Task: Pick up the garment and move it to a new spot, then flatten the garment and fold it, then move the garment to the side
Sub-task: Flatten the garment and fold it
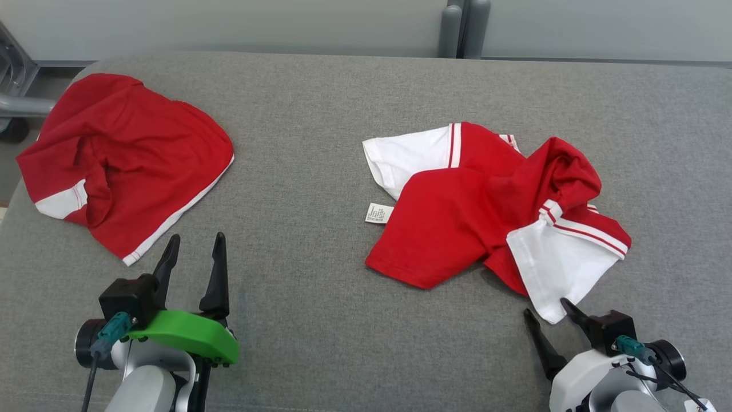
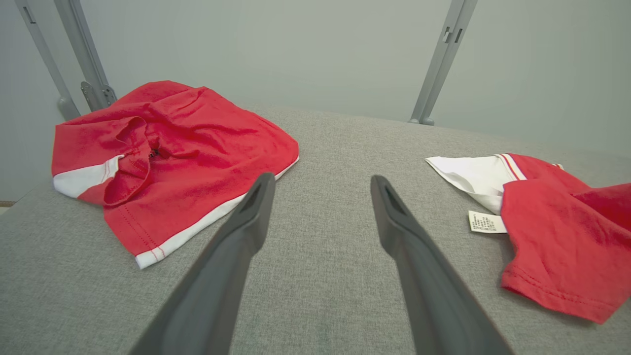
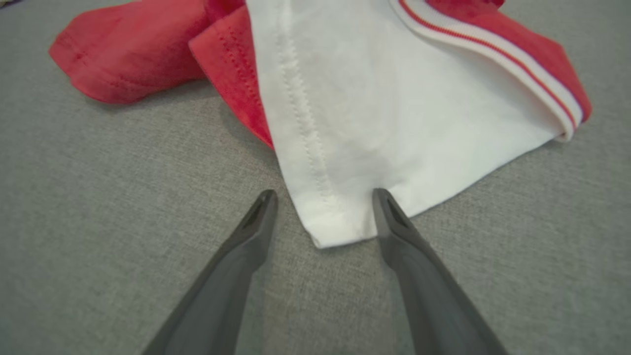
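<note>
grey fabric table (image 1: 320, 320): crumpled red-and-white knit shirt (image 1: 457, 223) lies unlifted; right gripper (image 1: 544, 306), jaws apart, at its white sleeve (image 1: 563, 257); left gripper (image 1: 197, 236) apart, empty. all steps remain.

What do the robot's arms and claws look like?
The left claw and right claw each have two long, dark, tapering fingers. The left wrist carries a bright green cover; the right wrist is white. Both have a teal plug with black cable and pale grey forearms.
</note>
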Tool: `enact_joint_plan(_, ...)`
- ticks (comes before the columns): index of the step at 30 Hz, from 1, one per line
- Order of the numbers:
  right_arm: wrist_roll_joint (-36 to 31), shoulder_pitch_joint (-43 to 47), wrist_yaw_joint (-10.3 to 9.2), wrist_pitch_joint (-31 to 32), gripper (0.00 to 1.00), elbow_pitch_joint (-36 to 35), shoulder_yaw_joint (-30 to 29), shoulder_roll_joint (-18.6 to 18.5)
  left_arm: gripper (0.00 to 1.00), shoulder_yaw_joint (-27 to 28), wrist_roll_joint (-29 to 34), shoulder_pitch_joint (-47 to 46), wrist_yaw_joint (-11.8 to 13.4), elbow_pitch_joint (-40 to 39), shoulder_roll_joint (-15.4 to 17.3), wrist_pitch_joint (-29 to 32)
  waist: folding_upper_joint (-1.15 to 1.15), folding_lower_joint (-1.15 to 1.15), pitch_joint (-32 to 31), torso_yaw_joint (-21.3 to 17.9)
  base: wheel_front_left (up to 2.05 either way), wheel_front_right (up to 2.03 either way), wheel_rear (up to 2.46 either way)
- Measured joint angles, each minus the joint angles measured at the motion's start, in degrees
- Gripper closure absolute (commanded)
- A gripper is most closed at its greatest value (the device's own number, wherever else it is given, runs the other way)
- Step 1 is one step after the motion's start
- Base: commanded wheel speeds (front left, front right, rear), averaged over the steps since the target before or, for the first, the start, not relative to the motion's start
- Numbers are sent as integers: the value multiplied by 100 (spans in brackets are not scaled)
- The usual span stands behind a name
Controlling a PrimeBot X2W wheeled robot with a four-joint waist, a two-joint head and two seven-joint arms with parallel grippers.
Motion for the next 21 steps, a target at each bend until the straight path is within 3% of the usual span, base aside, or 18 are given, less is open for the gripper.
enact_joint_plan(3, 0, -83, -2, 0, 0, 49, -23, 3, 0, 42, 88, 83, 0, -98, -8, 0, 0, 0, 11, -24, 0, 0, 0)
enact_joint_plan(4, 0, -95, -2, -1, 11, 67, -32, 3, 0, 49, 104, 97, 0, -110, -16, 0, 0, 0, 14, -32, 0, 0, 0)
enact_joint_plan(7, 0, -98, -4, -1, 31, 131, -53, -3, 0, 81, 155, 144, 0, -166, -31, 0, 0, 0, 15, -55, 0, 0, 0)
enact_joint_plan(8, 1, -99, -4, -2, 48, 147, -60, -13, 0, 89, 155, 175, 0, -188, -35, 0, 0, 0, 15, -63, 0, 0, 0)
enact_joint_plan(11, 2, -102, -33, -25, 60, 222, -85, -31, 0, 90, 166, 271, 0, -246, -59, 0, 0, 0, 10, -81, 0, 0, 0)
enact_joint_plan(15, 12, -122, -40, -49, 100, 292, -103, -38, 0, 111, 204, 331, 1, -294, -90, 0, 0, 0, 4, -99, 0, 0, 0)
enact_joint_plan(21, 45, -188, -38, -48, 100, 337, -113, -26, 0, 276, 212, 438, 0, -367, -151, 0, 0, 0, -19, -178, 0, 0, 0)
